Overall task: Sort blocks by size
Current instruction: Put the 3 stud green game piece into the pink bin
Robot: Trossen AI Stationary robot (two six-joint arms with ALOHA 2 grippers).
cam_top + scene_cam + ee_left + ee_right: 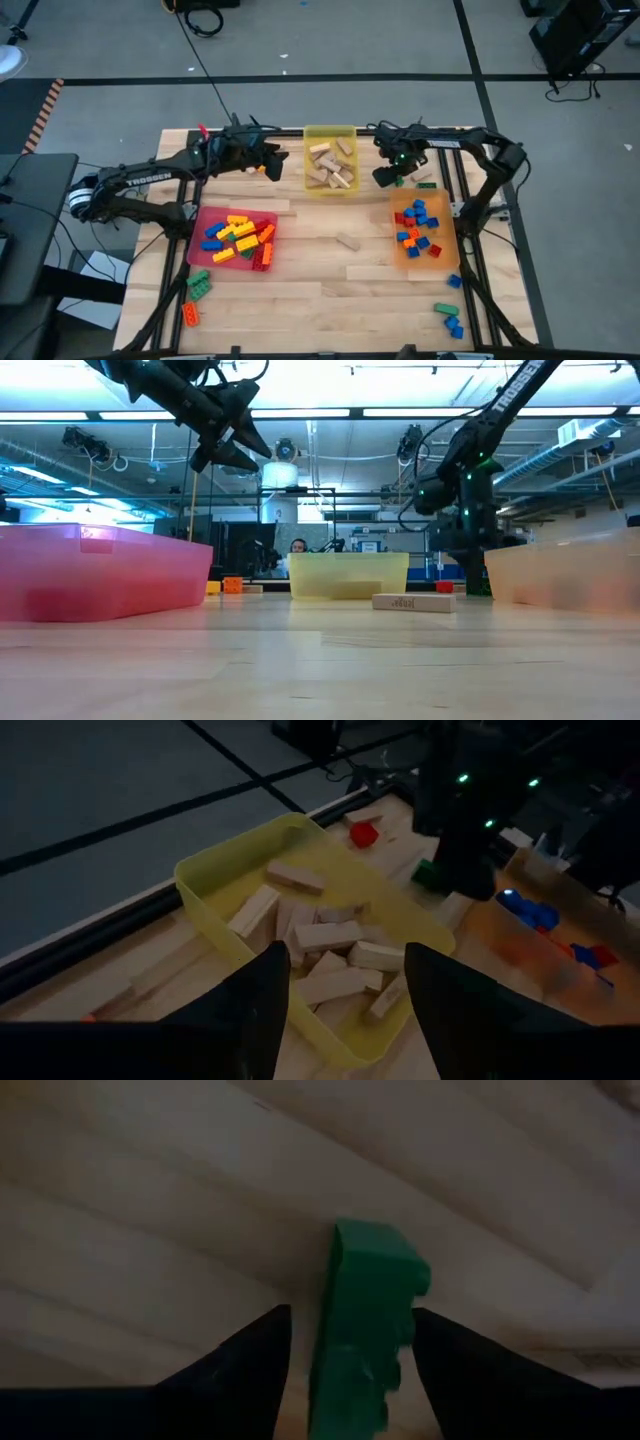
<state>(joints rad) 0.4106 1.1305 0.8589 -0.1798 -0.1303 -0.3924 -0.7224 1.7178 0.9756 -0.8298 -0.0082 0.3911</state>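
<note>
On the pale planked wooden table [330,270] stand three shallow translucent plastic trays. The yellow tray [330,158] at the far edge holds a loose heap of plain tan wooden rectangular blocks [331,166], perhaps ten, though the pile overlaps too much to count surely. The red tray [232,238] holds studded plastic bricks [238,236], mostly yellow with blue, red and green among them. The orange tray [424,232] holds smaller blue, red and orange studded bricks [417,226]. One tan wooden block [347,241] lies alone on the table between the red and orange trays.

The right gripper [350,1345] is low over the table between the yellow and orange trays, its dark fingers spread either side of a green studded plastic brick [365,1330] lying on the wood, not visibly touching it. The left gripper [345,985] hangs raised beside the yellow tray, fingers apart and holding nothing.
</note>
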